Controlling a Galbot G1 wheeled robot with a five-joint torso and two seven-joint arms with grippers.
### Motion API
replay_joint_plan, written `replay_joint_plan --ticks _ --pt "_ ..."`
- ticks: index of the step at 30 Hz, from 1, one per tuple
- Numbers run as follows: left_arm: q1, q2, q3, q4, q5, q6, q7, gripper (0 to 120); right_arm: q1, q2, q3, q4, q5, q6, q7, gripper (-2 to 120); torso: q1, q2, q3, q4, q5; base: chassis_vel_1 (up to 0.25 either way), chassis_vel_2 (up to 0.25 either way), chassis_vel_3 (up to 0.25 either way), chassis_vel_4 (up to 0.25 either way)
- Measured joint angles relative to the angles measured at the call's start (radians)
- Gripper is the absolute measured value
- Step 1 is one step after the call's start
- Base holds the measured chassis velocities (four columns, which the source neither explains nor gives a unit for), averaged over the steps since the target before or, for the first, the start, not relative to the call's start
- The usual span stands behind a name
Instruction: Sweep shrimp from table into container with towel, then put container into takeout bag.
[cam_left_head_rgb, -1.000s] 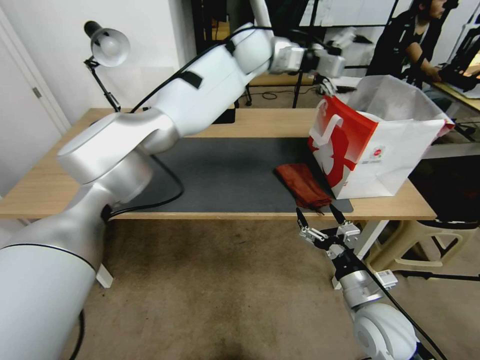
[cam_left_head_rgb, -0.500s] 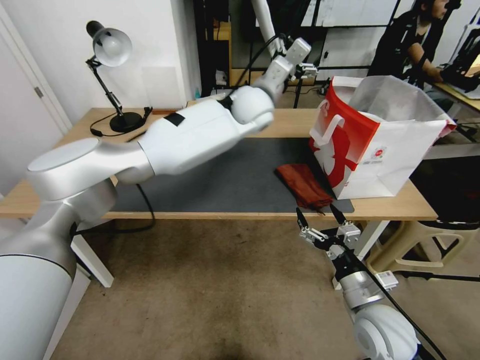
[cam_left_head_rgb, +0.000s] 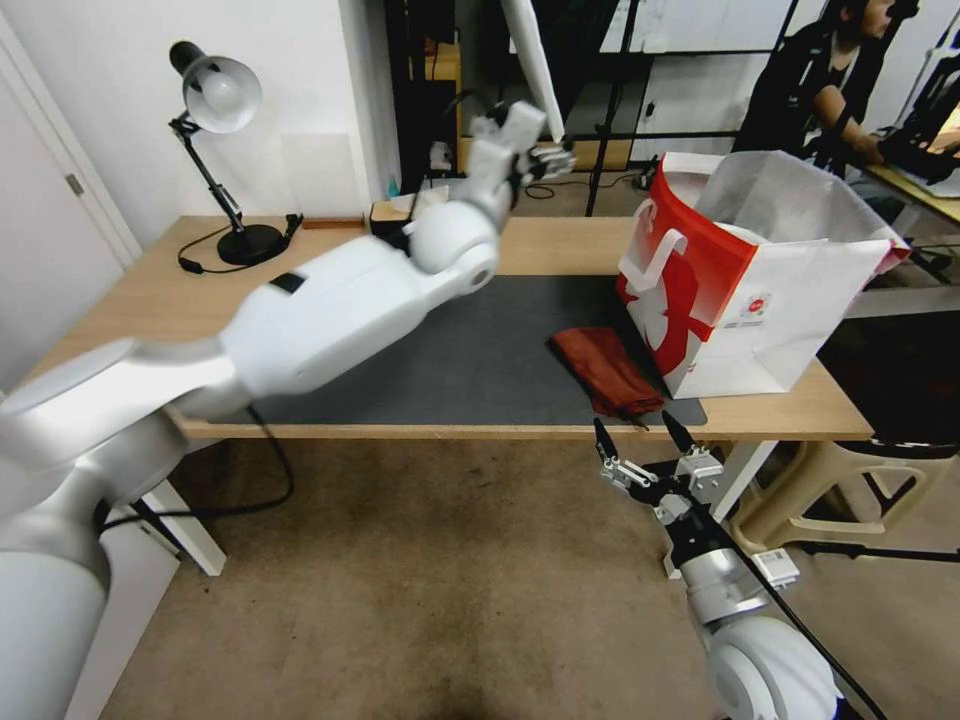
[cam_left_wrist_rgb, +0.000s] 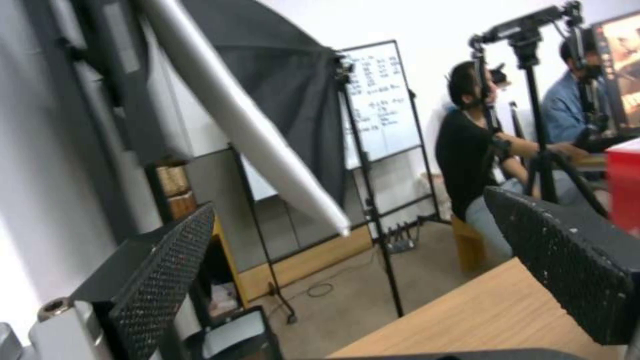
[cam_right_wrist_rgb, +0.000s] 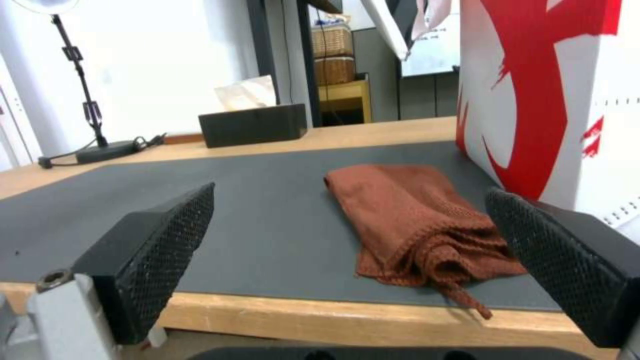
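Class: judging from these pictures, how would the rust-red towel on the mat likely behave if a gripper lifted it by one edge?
The towel would probably droop: it lies in soft folds. Its loose knit suggests it is light, and likely grips rather than slides.

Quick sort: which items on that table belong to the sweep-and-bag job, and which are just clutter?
Job items: towel crumpled on the grey mat; takeout bag standing beside it; table; left gripper raised behind the table, open; right gripper open, just in front of the near table edge.

Clutter: desk lamp; black tissue box.
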Motion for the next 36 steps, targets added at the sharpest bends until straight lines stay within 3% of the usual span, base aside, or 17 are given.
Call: replay_joint_plan --ticks 3,5,6,8,9,10,13,14,16,17,19,20,21,23,28,32,36 --pt "0.047 0.051 -0.031 -0.031 0.016 -0.036 0.017 100 -0.002 0.006 0.001 0.004 -0.008 0.000 0.000 100 0.000 0.000 0.000 0.0000 -0.0002 0.000 0.000 0.000 0.000" --pt "0.127 0.131 -0.091 -0.099 0.036 -0.064 0.038 100 -0.005 0.014 0.007 0.009 -0.021 0.000 0.000 100 0.000 0.000 0.000 0.0000 0.0002 0.000 0.000 0.000 0.000" --pt "0.127 0.131 -0.091 -0.099 0.036 -0.064 0.038 100 -0.005 0.014 0.007 0.009 -0.021 0.000 0.000 100 0.000 0.000 0.000 0.0000 0.0002 0.000 0.000 0.000 0.000" --pt "0.201 0.189 -0.150 -0.157 0.047 -0.066 0.049 100 -0.008 0.018 0.014 0.014 -0.025 0.000 0.000 100 0.000 0.000 0.000 -0.0001 0.0000 0.000 0.000 0.000 0.000" --pt "0.273 0.226 -0.211 -0.209 0.063 -0.067 0.053 100 -0.007 0.022 0.018 0.017 -0.029 0.003 0.000 100 0.000 0.000 0.000 0.0000 0.0000 0.000 0.000 0.000 0.000" --pt "0.273 0.226 -0.211 -0.209 0.063 -0.067 0.053 100 -0.007 0.022 0.018 0.017 -0.029 0.003 0.000 100 0.000 0.000 0.000 0.0000 0.0000 0.000 0.000 0.000 0.000" --pt "0.514 0.286 -0.427 -0.325 0.137 -0.057 0.059 100 0.005 0.038 0.029 0.023 -0.040 0.004 0.006 100 0.000 0.000 0.000 0.0000 0.0003 0.000 0.000 0.000 0.000" --pt "0.514 0.286 -0.427 -0.325 0.137 -0.057 0.059 100 0.005 0.038 0.029 0.023 -0.040 0.004 0.006 100 0.000 0.000 0.000 0.0000 0.0003 0.000 0.000 0.000 0.000" --pt "0.703 0.303 -0.581 -0.400 0.195 -0.045 0.059 100 0.025 0.049 0.031 0.024 -0.045 0.003 0.010 100 0.000 0.000 0.000 -0.0002 -0.0004 0.000 0.000 0.000 0.000" --pt "0.703 0.303 -0.581 -0.400 0.195 -0.045 0.059 100 0.025 0.049 0.031 0.024 -0.045 0.003 0.010 100 0.000 0.000 0.000 -0.0002 -0.0004 0.000 0.000 0.000 0.000" --pt "0.884 0.301 -0.719 -0.457 0.257 -0.048 0.052 100 0.040 0.055 0.034 0.023 -0.053 0.001 0.010 100 0.000 0.000 0.000 0.0006 0.0004 0.000 0.000 0.000 0.000" --pt "0.884 0.301 -0.719 -0.457 0.257 -0.048 0.052 100 0.040 0.055 0.034 0.023 -0.053 0.001 0.010 100 0.000 0.000 0.000 0.0006 0.0004 0.000 0.000 0.000 0.000" --pt "0.975 0.286 -0.789 -0.479 0.296 -0.061 0.045 100 0.042 0.059 0.037 0.023 -0.058 -0.001 0.010 100 0.000 0.000 0.000 0.0003 0.0001 0.000 0.000 0.000 0.000" --pt "1.099 0.237 -0.868 -0.502 0.367 -0.091 0.031 100 0.043 0.067 0.043 0.023 -0.066 -0.001 0.010 100 0.000 0.000 0.000 0.0001 0.0004 0.000 0.000 0.000 0.000" --pt "1.192 0.160 -0.884 -0.508 0.440 -0.120 0.014 100 0.030 0.084 0.056 0.023 -0.085 0.008 0.012 100 0.000 0.000 0.000 -0.0010 0.0005 0.000 0.000 0.000 0.000" --pt "1.312 0.085 -0.882 -0.500 0.540 -0.190 0.013 100 0.035 0.101 0.058 0.021 -0.098 0.012 0.017 100 0.000 0.000 0.000 0.0002 0.0004 0.000 0.000 0.000 0.000" --pt "1.385 0.033 -0.879 -0.490 0.622 -0.249 0.017 100 0.037 0.109 0.054 0.014 -0.106 0.017 0.017 100 0.000 0.000 0.000 0.0000 0.0006 0.000 0.000 0.000 0.000"
